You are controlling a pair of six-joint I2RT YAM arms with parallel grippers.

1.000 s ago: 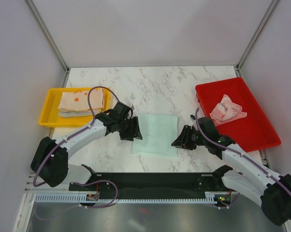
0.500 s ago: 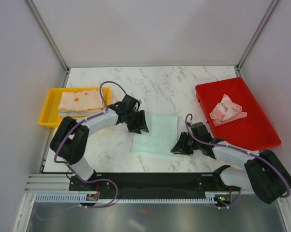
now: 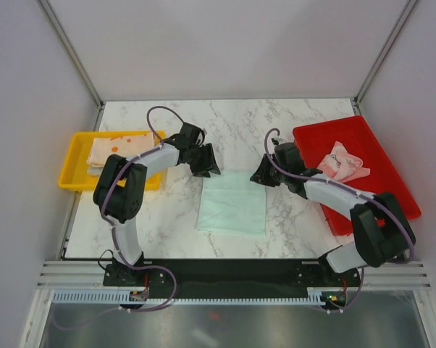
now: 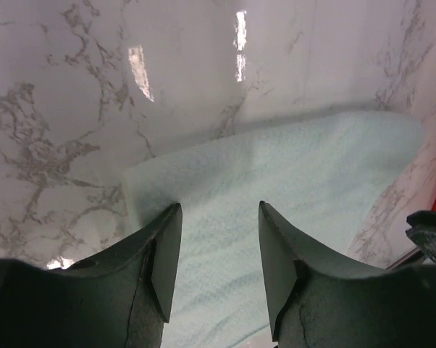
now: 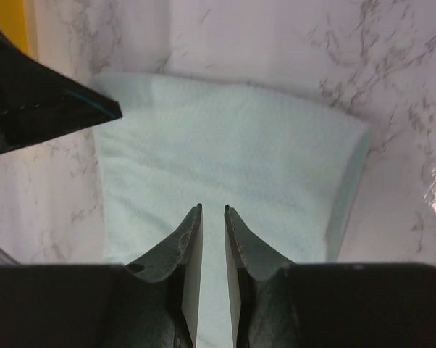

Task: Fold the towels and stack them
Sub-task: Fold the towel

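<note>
Now the mint green towel (image 3: 234, 203) lies flat mid-table (image 3: 232, 123). The left gripper (image 4: 219, 217) stands half-wide over its far left corner and the right gripper (image 5: 212, 212) is narrow over its far right edge, though I cannot tell whether cloth sits between the right one's jaws. To fold well, each should probably pinch its corner firmly, then both lift level and carry the far edge to the near edge so the corners meet squarely.

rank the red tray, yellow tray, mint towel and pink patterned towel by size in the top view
1. red tray
2. yellow tray and mint towel look close, tray perhaps larger
3. pink patterned towel, smallest
</note>
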